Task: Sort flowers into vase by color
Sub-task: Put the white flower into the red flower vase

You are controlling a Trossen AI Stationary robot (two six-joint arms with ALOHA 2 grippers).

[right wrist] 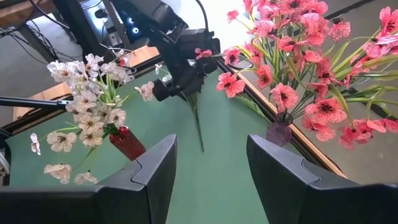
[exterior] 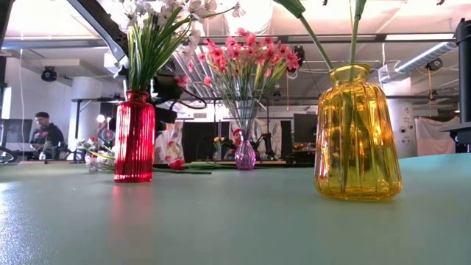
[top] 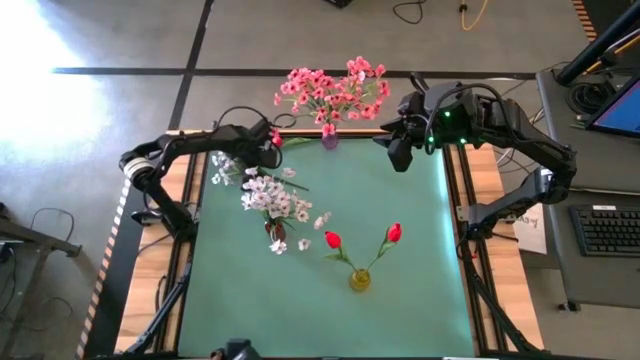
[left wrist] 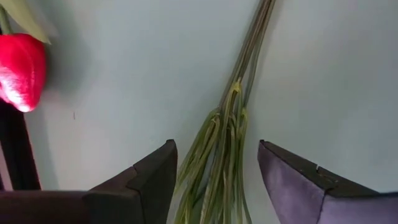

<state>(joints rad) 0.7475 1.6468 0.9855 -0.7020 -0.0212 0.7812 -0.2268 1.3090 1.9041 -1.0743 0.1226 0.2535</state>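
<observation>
My left gripper (left wrist: pixel 217 146) points down, open, at the mat's far left (top: pixel 268 148). Its fingers stand on either side of a bundle of thin green stems (left wrist: pixel 233 106) that lies flat on the mat, and touch nothing. White blossoms (top: pixel 224 165) lie on the mat beside it, and a loose red bud (left wrist: pixel 22 68) lies close by. My right gripper (right wrist: pixel 211 146) hangs open and high over the far right (top: pixel 400 152), with nothing in it. White flowers stand in a red vase (top: pixel 275 232), two red buds in a yellow vase (top: pixel 360 280), and pink flowers in a purple vase (top: pixel 330 140).
The three vases stand on the green mat (top: pixel 420 250): the purple one at the far edge, the red one left of centre, the yellow one near the middle front. White blossoms (top: pixel 300 243) hang by the red vase. A person (exterior: pixel 44 132) is in the room beyond.
</observation>
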